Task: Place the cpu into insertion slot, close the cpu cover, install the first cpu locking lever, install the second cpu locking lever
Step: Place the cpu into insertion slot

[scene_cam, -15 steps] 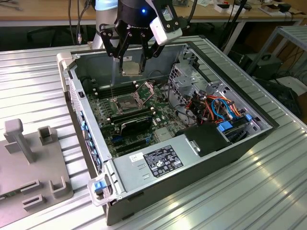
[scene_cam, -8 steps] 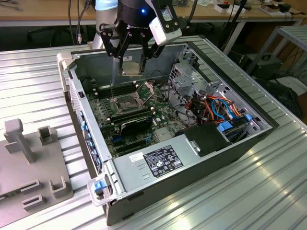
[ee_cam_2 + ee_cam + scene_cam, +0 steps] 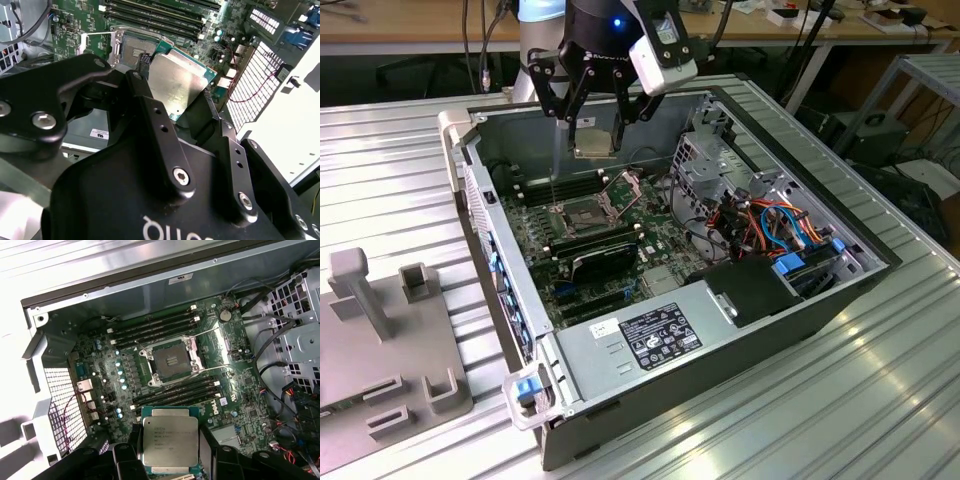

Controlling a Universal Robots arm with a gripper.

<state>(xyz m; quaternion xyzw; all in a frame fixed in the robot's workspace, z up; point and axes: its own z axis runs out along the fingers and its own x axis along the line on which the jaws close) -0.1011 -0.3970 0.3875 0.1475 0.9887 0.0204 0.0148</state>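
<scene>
In the upper middle of the exterior view, the arm reaches straight down over the open computer case (image 3: 720, 370), its pincer (image 3: 595, 136) pinching the cpu (image 3: 591, 146) by two opposite edges, roughly level with its metal top upward, above and apart from the bare insertion slot (image 3: 570, 214).

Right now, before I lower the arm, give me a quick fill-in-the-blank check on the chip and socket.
1. The gripper holds the cpu ____ the motherboard, not touching it.
2. The insertion slot is ____ of any chip.
3. The cpu cover stands ____.
4. Memory slots run along ____ sides of the insertion slot.
Missing words: above; empty; open; both.
</scene>
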